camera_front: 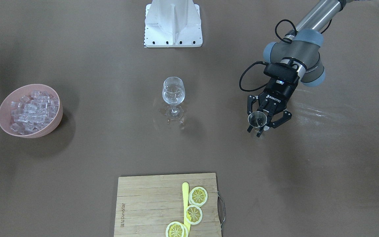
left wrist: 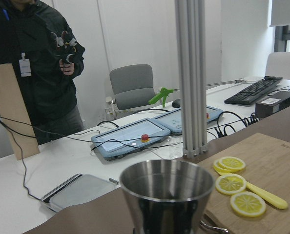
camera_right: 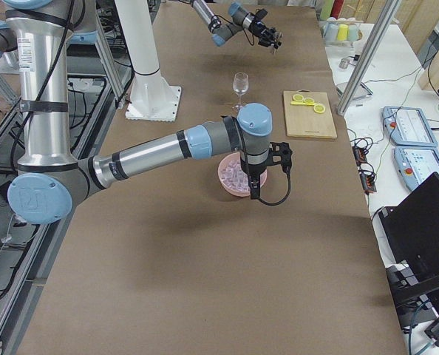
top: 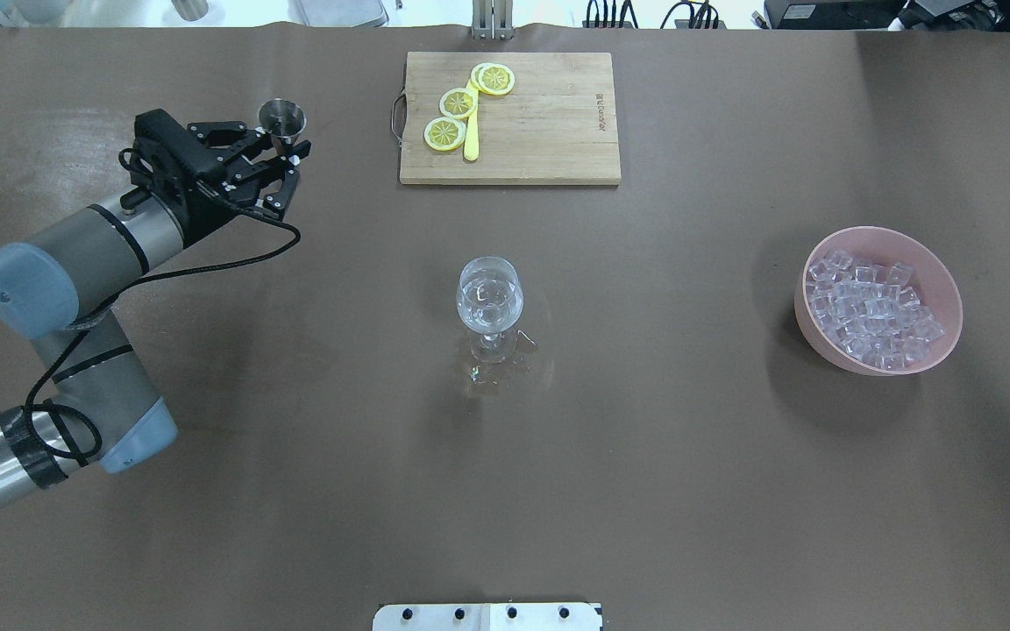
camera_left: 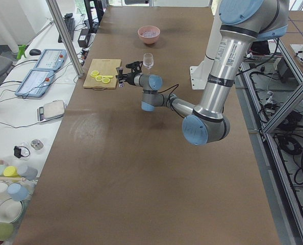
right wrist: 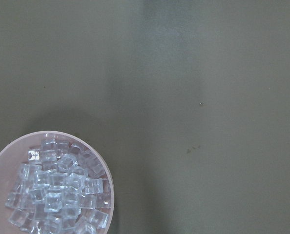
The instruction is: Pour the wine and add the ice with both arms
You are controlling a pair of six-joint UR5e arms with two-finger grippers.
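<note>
The left arm (top: 102, 237) reaches forward and low with its wrist level, and the left gripper (top: 281, 156) grips a small metal cup (top: 282, 116) upright between its fingers. The right arm (camera_right: 168, 151) stretches outward, and the right gripper (camera_right: 253, 194) points straight down; its fingers are not clear.

A wooden cutting board (top: 540, 123) lies at the middle of the worktop's far edge. Lemon slices (top: 458, 102) and a yellow utensil (top: 471, 140) rest on it. A white base block (camera_front: 173, 24) stands at the middle of the near edge.
</note>
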